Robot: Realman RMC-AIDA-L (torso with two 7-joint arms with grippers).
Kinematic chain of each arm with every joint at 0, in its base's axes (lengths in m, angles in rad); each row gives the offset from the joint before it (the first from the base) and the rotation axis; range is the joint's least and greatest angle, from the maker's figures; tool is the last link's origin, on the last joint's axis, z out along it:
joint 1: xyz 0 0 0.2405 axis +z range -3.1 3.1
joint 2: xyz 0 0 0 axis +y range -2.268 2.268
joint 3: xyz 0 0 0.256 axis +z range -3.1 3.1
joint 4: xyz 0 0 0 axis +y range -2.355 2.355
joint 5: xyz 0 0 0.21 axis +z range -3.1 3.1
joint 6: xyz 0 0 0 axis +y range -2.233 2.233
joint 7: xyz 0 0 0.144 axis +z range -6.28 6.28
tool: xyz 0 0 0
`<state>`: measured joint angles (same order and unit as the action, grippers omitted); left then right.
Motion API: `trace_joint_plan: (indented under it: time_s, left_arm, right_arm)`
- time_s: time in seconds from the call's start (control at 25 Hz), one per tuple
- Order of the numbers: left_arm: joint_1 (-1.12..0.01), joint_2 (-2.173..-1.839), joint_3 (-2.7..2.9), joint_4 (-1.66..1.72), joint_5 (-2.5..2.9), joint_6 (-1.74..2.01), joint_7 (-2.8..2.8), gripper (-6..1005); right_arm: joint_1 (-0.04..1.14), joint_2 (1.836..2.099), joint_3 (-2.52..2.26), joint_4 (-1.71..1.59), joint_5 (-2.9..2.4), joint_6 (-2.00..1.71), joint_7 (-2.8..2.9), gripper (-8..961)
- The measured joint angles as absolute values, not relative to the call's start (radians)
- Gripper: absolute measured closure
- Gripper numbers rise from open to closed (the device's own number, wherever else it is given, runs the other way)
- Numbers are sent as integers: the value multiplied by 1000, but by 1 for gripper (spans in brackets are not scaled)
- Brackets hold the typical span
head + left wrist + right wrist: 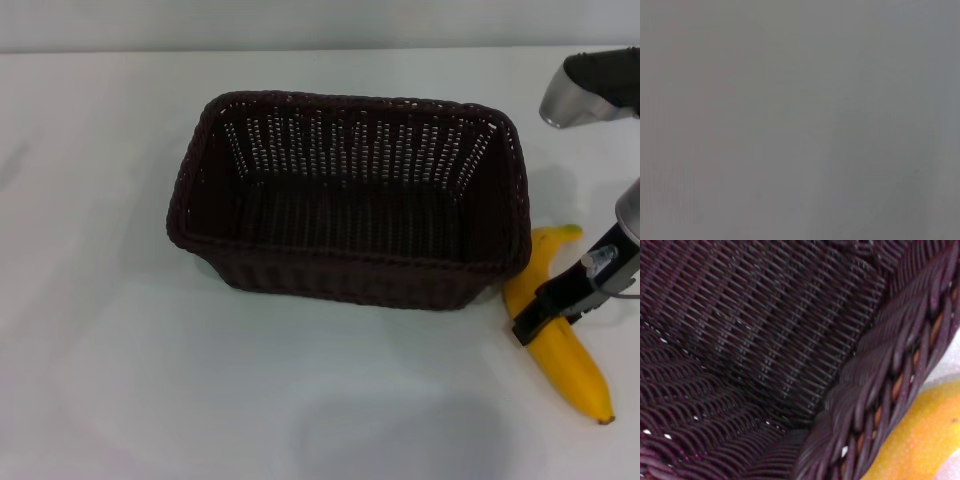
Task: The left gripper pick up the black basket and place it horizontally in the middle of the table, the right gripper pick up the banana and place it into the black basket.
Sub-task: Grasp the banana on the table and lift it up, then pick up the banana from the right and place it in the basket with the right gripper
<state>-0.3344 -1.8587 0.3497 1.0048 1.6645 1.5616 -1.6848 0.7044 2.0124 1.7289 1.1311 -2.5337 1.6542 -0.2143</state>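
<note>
Head: black basket (350, 200) mid-surface (120, 380), lengthwise. Banana (565, 345) just beside its right end; right end effector (540, 318) straddles its middle, apparently clamped. Soft, bruisable: grip mid-body gently. Left wrist: blank grey. Right wrist: basket rim (875, 390), banana (920, 440) adjacent.

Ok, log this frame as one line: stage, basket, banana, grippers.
stage: reaching banana | black basket: mid-table, empty | banana: on table, right of basket | right gripper: at banana | left gripper: unseen
</note>
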Motion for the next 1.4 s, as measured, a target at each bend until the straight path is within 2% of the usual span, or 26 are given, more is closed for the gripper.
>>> trace_joint_plan:
  time_s: [0.44,0.6,0.72,0.84,0.92,1.08,1.28,1.4]
  left_arm:
    - [-331,-1859,350,1005,1662,1561,-1684,384]
    - [-327,-1859,345,1005,1658,1560,-1684,384]
    - [-327,-1864,328,1005,1658,1560,-1683,384]
    - [-327,-1867,325,1005,1658,1560,-1681,384]
    - [-323,-1870,325,1005,1658,1560,-1681,384]
    - [-320,-1876,324,1005,1657,1560,-1682,384]
    - [-317,-1888,311,1005,1657,1560,-1684,384]
    - [-316,-1893,310,1005,1657,1560,-1682,384]
  right_arm:
    - [693,2005,1738,1169,-2584,1652,-228,442]
    - [688,1999,1826,1178,-2650,1680,-275,465]
    - [682,1981,1940,1220,-2708,1700,-331,470]
    - [680,1947,2072,1274,-2723,1699,-407,470]
    - [684,1935,2162,1335,-2709,1692,-462,469]
    - [688,1949,2211,1454,-2652,1661,-511,469]
    - [695,2004,2187,1558,-2440,1605,-595,470]
    - [700,2009,2078,1546,-2356,1531,-617,470]
